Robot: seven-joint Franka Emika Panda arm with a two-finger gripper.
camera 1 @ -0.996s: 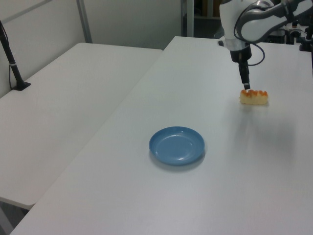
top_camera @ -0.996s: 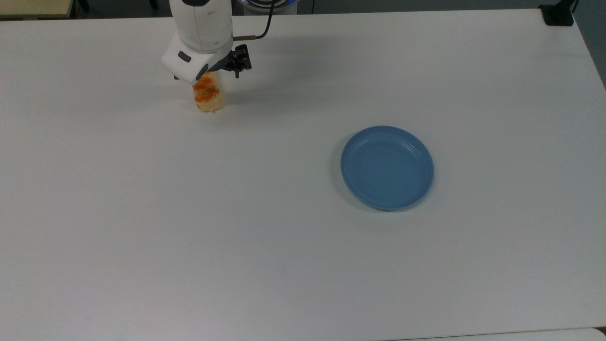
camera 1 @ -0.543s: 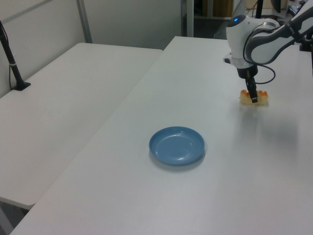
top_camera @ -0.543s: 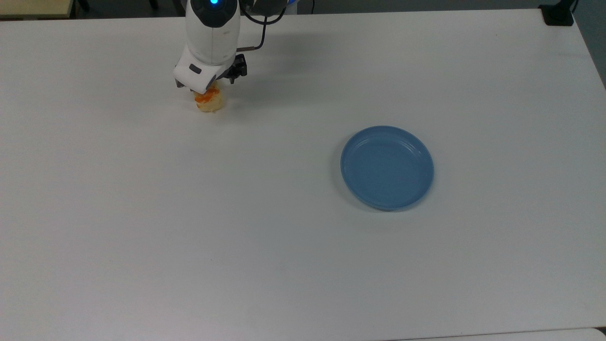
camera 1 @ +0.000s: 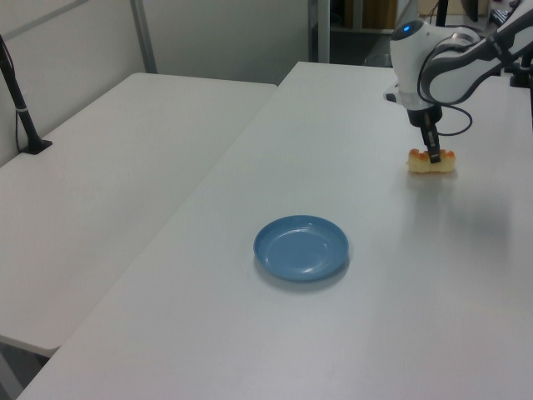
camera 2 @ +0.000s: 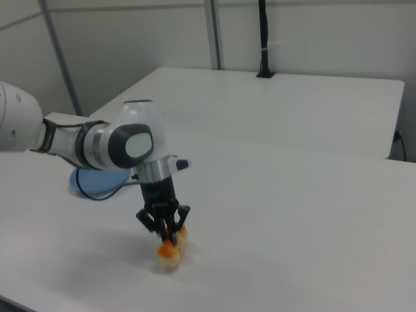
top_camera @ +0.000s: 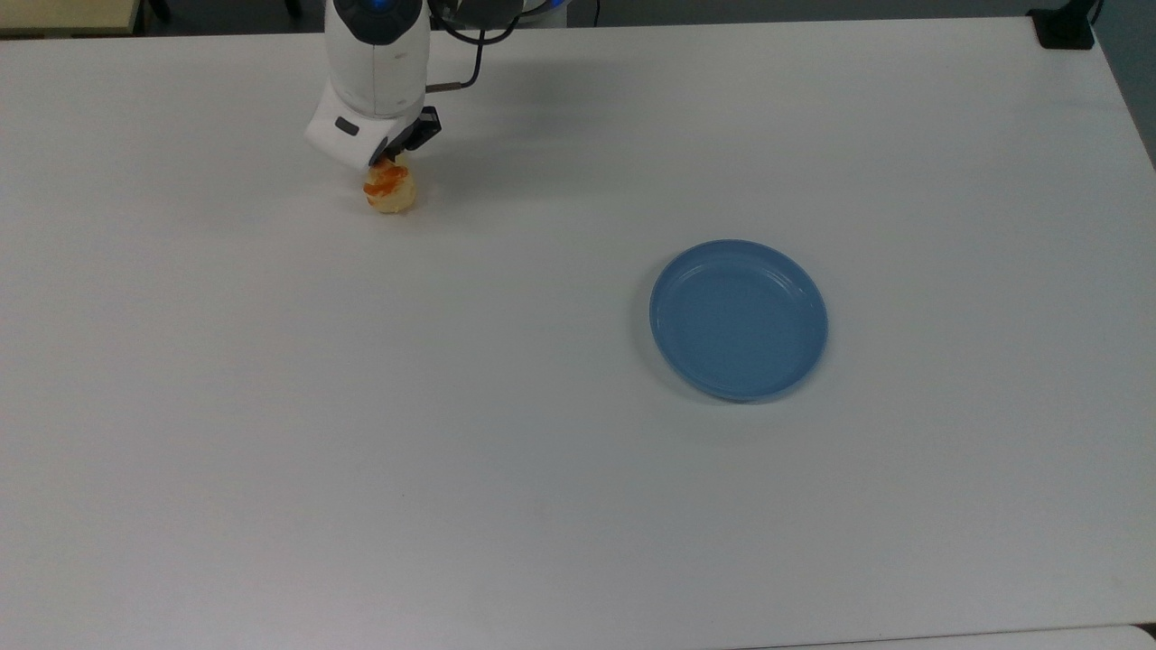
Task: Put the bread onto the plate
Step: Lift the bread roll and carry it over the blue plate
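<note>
White work table (top_camera: 578, 506), matte. 2nd white table (camera 1: 117, 158) alongside, black clamp post (camera 1: 18, 96) at its edge. Grey partition walls (camera 2: 130, 39), metal uprights.

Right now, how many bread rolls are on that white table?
1. The bread is gripped by the end effector, far from the empty blue plate.

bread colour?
Pale beige bread with orange-brown glazed top, clearest in the left view.
</note>
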